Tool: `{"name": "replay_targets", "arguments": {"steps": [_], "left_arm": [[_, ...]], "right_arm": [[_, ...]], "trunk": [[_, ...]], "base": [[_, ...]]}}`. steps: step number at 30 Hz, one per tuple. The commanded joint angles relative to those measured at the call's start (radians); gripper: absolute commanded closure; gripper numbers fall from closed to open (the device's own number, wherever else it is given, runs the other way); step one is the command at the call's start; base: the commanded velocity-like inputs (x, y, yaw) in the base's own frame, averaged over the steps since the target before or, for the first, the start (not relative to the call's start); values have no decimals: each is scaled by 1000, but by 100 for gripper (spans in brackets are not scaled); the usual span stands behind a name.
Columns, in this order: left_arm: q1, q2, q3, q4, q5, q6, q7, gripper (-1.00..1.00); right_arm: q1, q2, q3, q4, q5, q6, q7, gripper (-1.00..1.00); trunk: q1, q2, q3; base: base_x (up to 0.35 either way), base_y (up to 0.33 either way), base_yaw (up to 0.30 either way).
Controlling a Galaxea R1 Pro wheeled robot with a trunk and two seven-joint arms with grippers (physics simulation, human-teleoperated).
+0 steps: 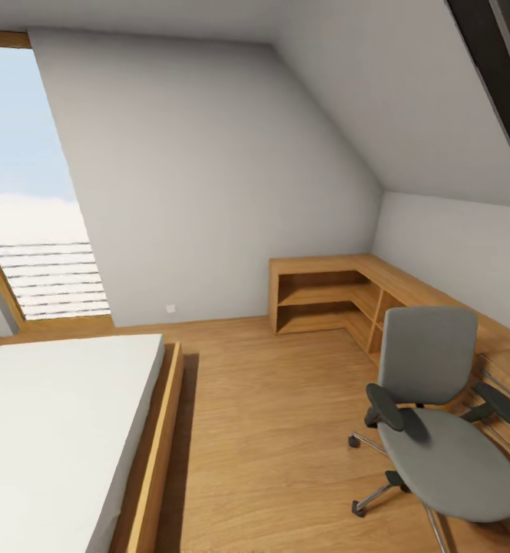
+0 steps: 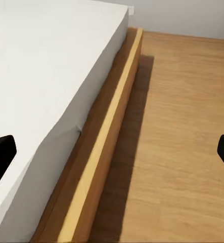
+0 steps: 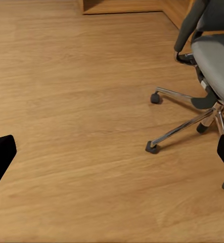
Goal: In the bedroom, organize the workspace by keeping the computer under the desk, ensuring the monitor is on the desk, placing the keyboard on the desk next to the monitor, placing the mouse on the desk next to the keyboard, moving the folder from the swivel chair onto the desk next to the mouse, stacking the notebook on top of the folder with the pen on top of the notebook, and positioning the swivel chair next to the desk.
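Beside me the swivel chair (image 1: 439,430) stood on bare wooden floor (image 1: 278,430), the bed's edge (image 1: 159,453) opposite; both my grippers' jaws were spread wide.

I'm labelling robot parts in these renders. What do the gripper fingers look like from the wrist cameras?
Plain black, with no markings or cables visible. The left gripper shows two dark finger tips at the frame edges; the right gripper shows the same black tips. Little else of them is visible.
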Motion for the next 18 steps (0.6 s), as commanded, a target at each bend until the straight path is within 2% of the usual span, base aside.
{"name": "replay_targets", "arguments": {"steps": [1, 13, 18], "left_arm": [[0, 3, 1, -6, -8, 0, 6, -100], [0, 26, -2, 88, -12, -1, 0, -100], [0, 33, -3, 108, -16, 3, -2, -100]], "right_arm": [[-1, 0, 9, 0, -3, -3, -8, -100], [-1, -1, 16, 0, 4, -5, -5, -100], [-1, -1, 17, 0, 5, -5, -5, -100]], "trunk": [[1, -2, -2], [1, -2, -4], [1, -2, -4]], "base": [[0, 0, 54], [2, 0, 17], [170, -45, 2]]}}
